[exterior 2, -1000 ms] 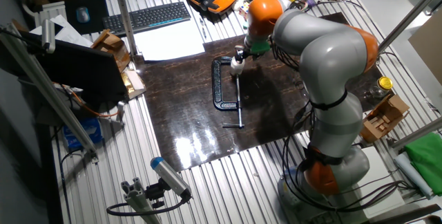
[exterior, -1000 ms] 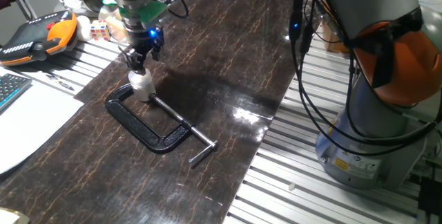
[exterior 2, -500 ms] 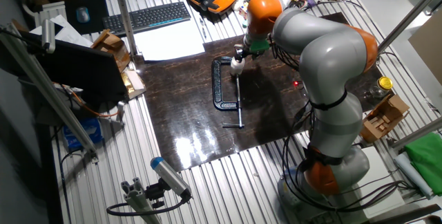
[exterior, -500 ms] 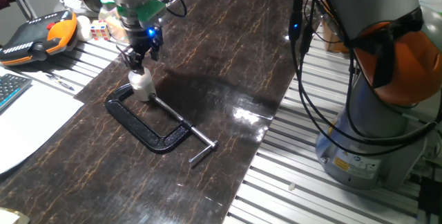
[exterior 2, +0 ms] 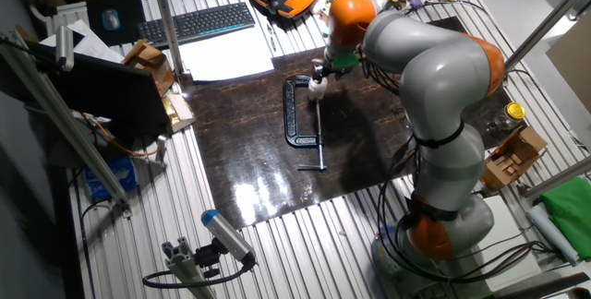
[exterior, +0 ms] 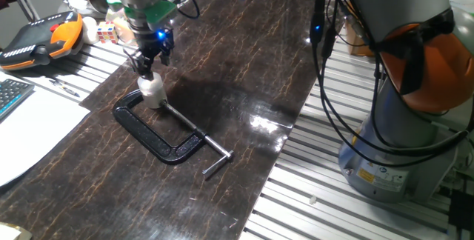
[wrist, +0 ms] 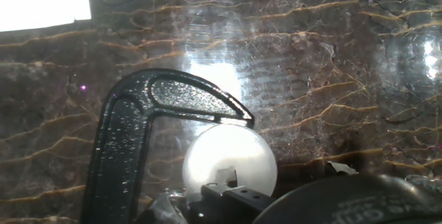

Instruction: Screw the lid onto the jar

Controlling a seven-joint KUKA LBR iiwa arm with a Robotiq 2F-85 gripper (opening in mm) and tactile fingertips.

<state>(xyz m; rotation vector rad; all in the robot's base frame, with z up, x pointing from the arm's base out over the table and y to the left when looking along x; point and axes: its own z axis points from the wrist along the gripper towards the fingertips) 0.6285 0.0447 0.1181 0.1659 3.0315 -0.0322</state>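
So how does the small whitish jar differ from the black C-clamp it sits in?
The jar is pale, translucent and round; the C-clamp is black, glossy and C-shaped. The jar stands upright, while the C-clamp lies flat on the table. The jar is far smaller than the C-clamp. Both rest on the dark marbled surface, the jar between the clamp's jaws, below the gripper.

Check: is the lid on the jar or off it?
On. The lid caps the upright jar held in the C-clamp; how far it is screwed down, cannot tell.

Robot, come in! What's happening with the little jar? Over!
Gripper right above lid, jaw state unclear. Jar held in black C-clamp. Nothing in the way.
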